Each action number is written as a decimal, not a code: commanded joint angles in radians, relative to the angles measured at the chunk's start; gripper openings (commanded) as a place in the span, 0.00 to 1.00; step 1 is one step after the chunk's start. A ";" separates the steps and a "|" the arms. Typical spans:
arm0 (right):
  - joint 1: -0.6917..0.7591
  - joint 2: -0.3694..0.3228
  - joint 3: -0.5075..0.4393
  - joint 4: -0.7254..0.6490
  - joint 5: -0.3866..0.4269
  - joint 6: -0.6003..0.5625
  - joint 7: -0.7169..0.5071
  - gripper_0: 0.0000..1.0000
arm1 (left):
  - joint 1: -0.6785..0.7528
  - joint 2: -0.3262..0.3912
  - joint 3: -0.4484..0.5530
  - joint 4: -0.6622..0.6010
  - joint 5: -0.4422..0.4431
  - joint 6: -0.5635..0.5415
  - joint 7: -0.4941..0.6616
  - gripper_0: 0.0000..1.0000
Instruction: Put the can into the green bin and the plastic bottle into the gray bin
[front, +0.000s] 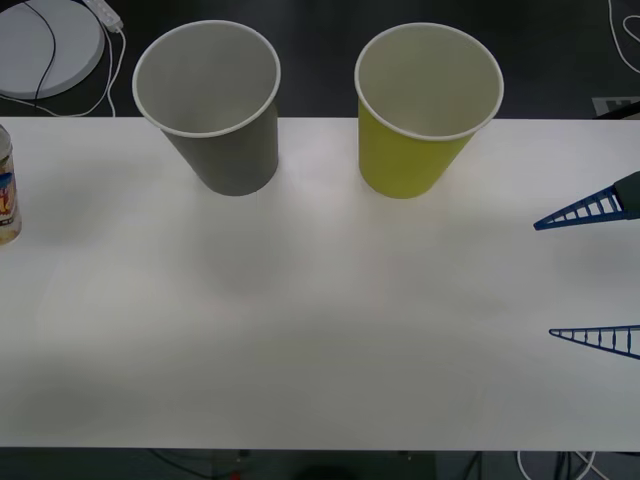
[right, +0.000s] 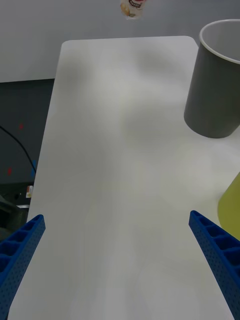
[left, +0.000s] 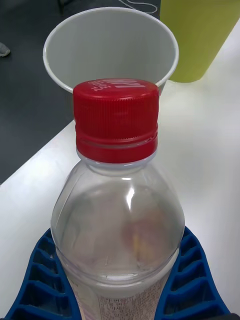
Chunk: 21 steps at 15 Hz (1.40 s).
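My left gripper (left: 120, 295) is shut on the plastic bottle (left: 117, 220), a blue finger on each side of its clear body. The bottle's red cap (left: 116, 120) points toward the open mouth of the gray bin (left: 110, 55), and the green bin (left: 200, 35) stands just past that one. In the front view the bottle (front: 7, 190) shows at the far left edge, and the gray bin (front: 215, 110) and green bin (front: 425, 110) stand side by side at the table's back. My right gripper (front: 546, 280) hovers open at the right edge, holding nothing. The can is out of view.
The white table (front: 320, 330) stretches wide and bare in front of the two cups. A round white disc with cables (front: 45, 45) lies on the floor behind the table's back left corner. In the right wrist view the gray bin (right: 215, 80) and the green bin's wall (right: 231, 210) stand along one side.
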 joint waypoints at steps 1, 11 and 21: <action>0.000 0.000 0.000 0.000 0.000 0.000 0.000 1.00 | -0.029 0.031 0.000 -0.019 -0.072 -0.002 0.087 0.00; 0.000 0.000 0.000 0.000 0.000 0.000 0.000 1.00 | -0.348 0.084 -0.167 0.078 -0.132 -0.183 0.202 0.00; 0.000 0.000 0.000 0.000 0.000 0.000 0.000 1.00 | -0.521 0.115 -0.270 0.050 -0.212 -0.239 0.367 0.00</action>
